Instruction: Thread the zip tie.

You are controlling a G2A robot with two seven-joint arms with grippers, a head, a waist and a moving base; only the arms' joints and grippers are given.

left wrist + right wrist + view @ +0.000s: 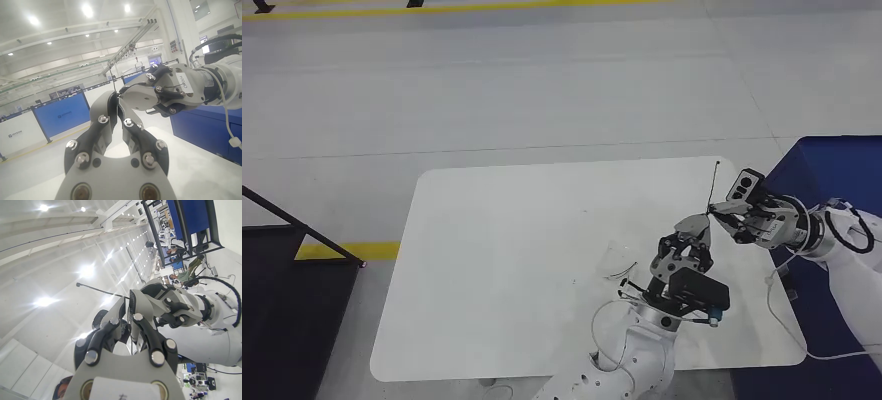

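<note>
A thin black zip tie (714, 186) is held in the air over the right part of the white table (502, 260). Its strap points toward the table's far edge. My right gripper (715, 212) comes in from the right and is shut on the zip tie (98, 290), whose head end sticks out beyond its fingers. My left gripper (696, 236) is just beside it, fingertip to fingertip. It is also shut on the zip tie (114, 85), which rises from its pads. In the left wrist view my right gripper (121, 93) touches my left gripper (116, 99).
A small clear plastic item (622, 260) lies on the table to the left of the arms. A blue cabinet (842, 170) stands past the table's right edge. A dark frame (292, 225) is on the floor at the far left.
</note>
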